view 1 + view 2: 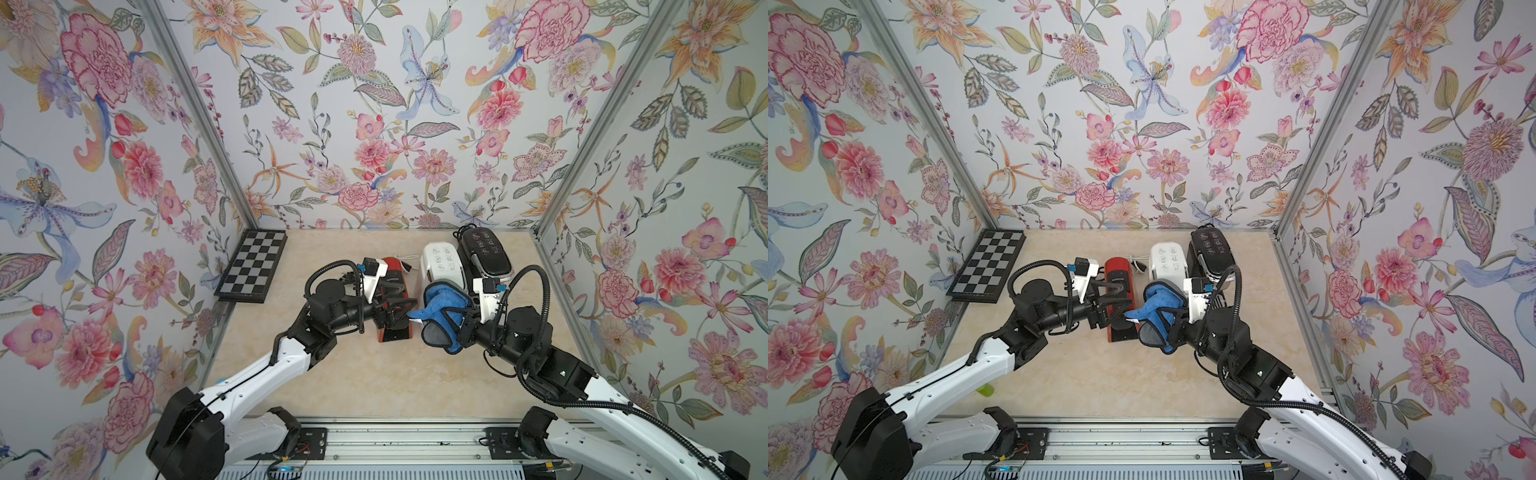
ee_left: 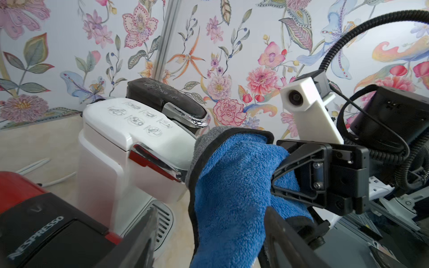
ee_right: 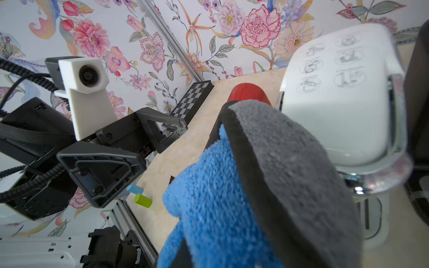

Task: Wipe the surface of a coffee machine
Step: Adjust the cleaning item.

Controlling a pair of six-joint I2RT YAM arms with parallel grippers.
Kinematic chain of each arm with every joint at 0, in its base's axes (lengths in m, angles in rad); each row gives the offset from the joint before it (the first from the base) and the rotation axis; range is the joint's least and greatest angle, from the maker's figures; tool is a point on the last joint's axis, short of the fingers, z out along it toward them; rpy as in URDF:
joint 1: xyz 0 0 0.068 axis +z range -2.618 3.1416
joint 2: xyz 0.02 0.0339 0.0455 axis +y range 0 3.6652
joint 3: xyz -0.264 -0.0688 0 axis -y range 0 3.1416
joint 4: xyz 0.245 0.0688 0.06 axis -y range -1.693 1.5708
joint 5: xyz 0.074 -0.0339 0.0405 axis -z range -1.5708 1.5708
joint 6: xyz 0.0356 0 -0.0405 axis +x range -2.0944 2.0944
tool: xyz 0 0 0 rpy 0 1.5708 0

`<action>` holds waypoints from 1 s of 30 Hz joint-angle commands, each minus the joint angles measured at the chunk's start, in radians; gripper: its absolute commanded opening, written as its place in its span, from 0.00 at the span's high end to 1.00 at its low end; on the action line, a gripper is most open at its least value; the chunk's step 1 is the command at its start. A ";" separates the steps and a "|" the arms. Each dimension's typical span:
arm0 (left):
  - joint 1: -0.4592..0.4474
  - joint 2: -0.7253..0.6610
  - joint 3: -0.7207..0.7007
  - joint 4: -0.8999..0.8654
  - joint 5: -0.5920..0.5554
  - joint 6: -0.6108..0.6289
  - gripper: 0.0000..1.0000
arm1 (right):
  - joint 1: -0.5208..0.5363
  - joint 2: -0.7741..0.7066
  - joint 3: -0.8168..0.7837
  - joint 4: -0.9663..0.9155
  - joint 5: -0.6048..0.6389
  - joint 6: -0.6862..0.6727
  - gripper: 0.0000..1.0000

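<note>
Red machine (image 1: 395,272) centre-left; left end effector (image 1: 401,309) above it, jaws apart, nothing gripped. Blue-grey cloth (image 1: 440,311) clamped in closed right end effector (image 1: 457,318), at white machine (image 1: 440,259) front, contact unclear. Judgement: wiping barely started; top, sides remain.

Both arms, left arm (image 1: 257,370) and right arm (image 1: 582,378), reach forward and bend inward, wrists facing each other. The left gripper (image 1: 401,311) has its jaws spread wide. The right gripper (image 1: 449,320) is clamped tight on a blue cloth (image 1: 438,297).
</note>
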State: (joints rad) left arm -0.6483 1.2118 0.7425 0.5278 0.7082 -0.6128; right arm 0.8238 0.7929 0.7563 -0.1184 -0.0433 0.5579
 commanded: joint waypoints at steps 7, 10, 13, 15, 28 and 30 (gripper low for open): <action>-0.076 0.103 0.109 0.102 0.119 -0.038 0.31 | -0.032 0.061 0.069 0.018 -0.136 -0.148 1.00; -0.075 0.098 0.097 0.090 0.114 -0.026 0.31 | -0.085 0.046 0.056 0.050 -0.157 -0.126 1.00; -0.077 0.107 0.085 0.125 0.135 -0.054 0.31 | -0.144 0.060 0.034 0.137 -0.254 -0.070 1.00; -0.085 0.120 0.081 0.158 0.159 -0.075 0.31 | -0.158 0.086 0.040 0.168 -0.288 -0.050 1.00; -0.099 0.156 0.107 0.098 0.155 -0.030 0.39 | -0.168 0.175 0.051 0.360 -0.348 0.056 1.00; -0.099 0.162 0.107 0.105 0.155 -0.036 0.44 | -0.169 0.187 0.057 0.388 -0.350 0.073 1.00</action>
State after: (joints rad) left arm -0.7296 1.3556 0.8215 0.6273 0.8230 -0.6514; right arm 0.6548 0.9668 0.7918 0.1360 -0.3714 0.5858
